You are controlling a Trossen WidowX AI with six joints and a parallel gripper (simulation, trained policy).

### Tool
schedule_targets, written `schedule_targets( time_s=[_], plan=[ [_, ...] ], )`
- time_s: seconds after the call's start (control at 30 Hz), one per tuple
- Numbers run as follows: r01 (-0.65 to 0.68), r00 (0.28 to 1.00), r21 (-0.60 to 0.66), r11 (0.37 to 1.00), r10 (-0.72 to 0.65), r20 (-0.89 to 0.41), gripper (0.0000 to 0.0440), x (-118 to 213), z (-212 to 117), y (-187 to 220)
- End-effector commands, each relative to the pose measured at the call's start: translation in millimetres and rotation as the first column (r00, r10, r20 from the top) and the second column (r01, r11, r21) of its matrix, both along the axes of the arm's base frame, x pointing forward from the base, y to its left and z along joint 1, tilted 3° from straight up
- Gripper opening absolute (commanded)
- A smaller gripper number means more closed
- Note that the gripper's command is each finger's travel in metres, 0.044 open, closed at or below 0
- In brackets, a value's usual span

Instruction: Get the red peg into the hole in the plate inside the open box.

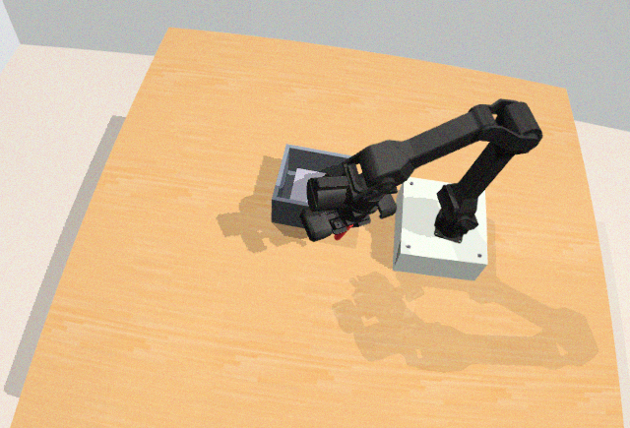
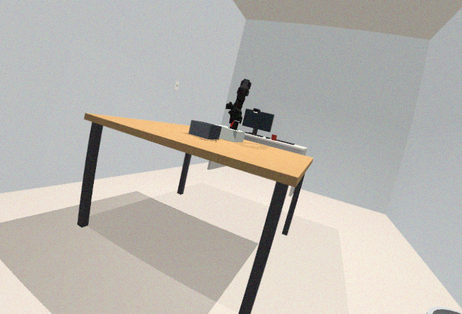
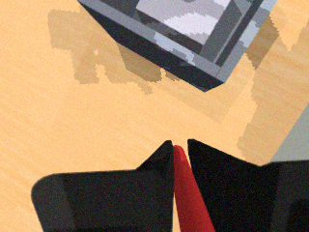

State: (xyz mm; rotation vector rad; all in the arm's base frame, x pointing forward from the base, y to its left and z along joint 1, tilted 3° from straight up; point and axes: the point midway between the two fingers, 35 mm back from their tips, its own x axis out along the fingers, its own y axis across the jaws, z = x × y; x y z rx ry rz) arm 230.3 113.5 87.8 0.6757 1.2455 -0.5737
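Observation:
The red peg (image 1: pixel 343 233) (image 2: pixel 232 124) (image 3: pixel 191 200) is between the fingers, tilted, held above the table. My gripper (image 3: pixel 179 145) is shut on it; in the top view the hand hides most of the peg and the fingertips. The open dark grey box (image 1: pixel 285 212) (image 2: pixel 203 129) (image 3: pixel 145 49) stands on the table. The gripper is outside the box, beside its near right corner as the top view shows it. The pale plate (image 1: pixel 301 184) (image 3: pixel 193 21) shows in part at the box's bottom. The hole in it is not visible.
A white block (image 1: pixel 440 254) (image 2: pixel 230 134) (image 3: pixel 298 145) under the arm's base stands right of the box in the top view. The wooden table (image 1: pixel 203 311) (image 2: pixel 260 157) carries them. A desk with a monitor (image 2: pixel 258 119) is behind in the exterior view.

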Motion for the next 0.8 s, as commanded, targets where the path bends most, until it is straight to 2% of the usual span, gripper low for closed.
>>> schedule_targets(
  time_s=[0.0,0.77],
  plan=[
    [0.026,0.999,-0.011,1.0,-0.025,0.02,0.0,15,9,-13],
    [0.197,0.979,-0.038,0.98,-0.195,0.06,0.0,74,8,-91]
  ],
)
